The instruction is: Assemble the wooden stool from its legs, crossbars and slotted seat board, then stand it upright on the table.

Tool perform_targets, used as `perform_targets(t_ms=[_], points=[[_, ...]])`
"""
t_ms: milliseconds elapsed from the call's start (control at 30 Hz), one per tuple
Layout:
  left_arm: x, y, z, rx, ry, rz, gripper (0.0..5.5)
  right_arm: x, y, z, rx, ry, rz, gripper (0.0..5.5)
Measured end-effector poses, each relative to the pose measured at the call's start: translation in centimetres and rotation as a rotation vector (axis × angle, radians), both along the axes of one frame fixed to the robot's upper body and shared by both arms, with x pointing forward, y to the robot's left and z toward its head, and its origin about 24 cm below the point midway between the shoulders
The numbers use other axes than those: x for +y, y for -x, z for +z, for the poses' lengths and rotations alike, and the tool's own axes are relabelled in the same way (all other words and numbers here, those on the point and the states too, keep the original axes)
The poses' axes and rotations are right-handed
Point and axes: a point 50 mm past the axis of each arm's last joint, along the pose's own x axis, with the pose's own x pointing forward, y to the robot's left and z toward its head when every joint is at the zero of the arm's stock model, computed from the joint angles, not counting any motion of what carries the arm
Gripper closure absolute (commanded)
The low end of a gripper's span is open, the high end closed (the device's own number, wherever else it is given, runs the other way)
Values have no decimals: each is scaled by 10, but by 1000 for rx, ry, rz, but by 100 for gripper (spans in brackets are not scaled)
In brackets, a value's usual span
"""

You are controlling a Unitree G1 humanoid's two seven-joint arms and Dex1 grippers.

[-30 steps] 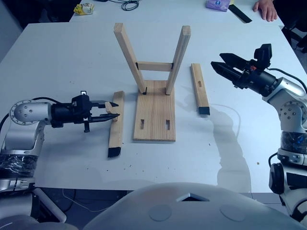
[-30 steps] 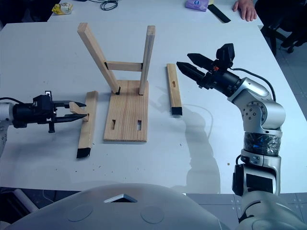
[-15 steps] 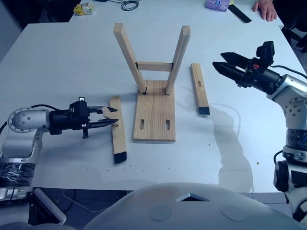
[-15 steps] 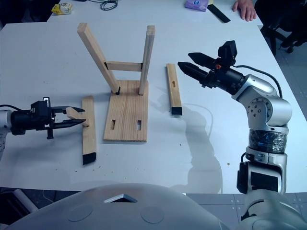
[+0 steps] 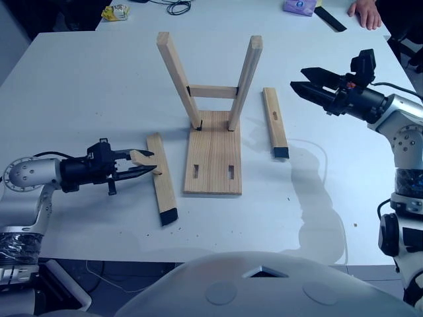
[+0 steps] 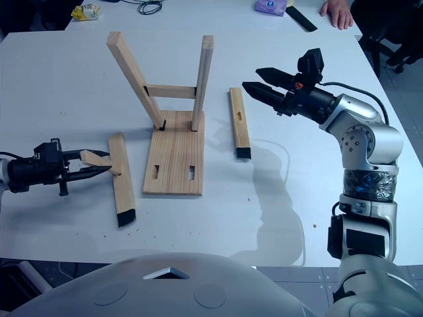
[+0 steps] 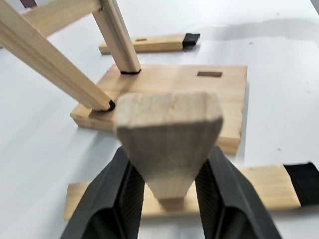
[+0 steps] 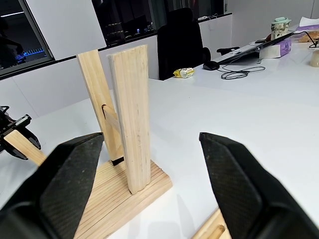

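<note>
The slotted seat board [image 5: 213, 165] lies flat mid-table. Two legs [image 5: 177, 78] [image 5: 243, 80] stand in its far slots, joined by a crossbar [image 5: 213, 91]. A loose leg with a black foot [image 5: 162, 181] lies askew left of the board, and another loose leg [image 5: 275, 122] lies to its right. My left gripper [image 5: 149, 162] is shut on a short crossbar [image 7: 169, 134], whose other end is in the near loose leg's slot. My right gripper [image 5: 301, 84] hangs open in the air, right of the far loose leg, with nothing between its fingers [image 8: 75, 184].
On the far table sit a purple packet [image 5: 299, 6], a black bar [image 5: 330, 18], a yellow item [image 5: 117, 11] and a cable [image 5: 178, 6]. A person's hand [image 5: 365, 12] rests at the far right. Bare white tabletop [image 5: 297, 211] stretches in front and to the right.
My left gripper drew back leftward with the short crossbar. The loose leg on the left swung, its black foot going right and nearer the front. The right gripper rose a little.
</note>
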Motion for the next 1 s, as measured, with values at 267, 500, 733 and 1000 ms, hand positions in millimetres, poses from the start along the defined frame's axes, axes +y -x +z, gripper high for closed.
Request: perform_targets(t_ms=[267,500,733,1000], points=[[-6,-23,7,56,-38,-92,418,3,15,-11,18,-41,-50,195],[-14,-45,16,78,-132,-209,418,7,29,-21,30,-93,-128,195],[-19,-62,23,72,-221,-288,418,10,42,-35,56,-137,-222,195],[-16,-71,19,25,-200,-271,418,9,38,-33,45,-149,-242,195]])
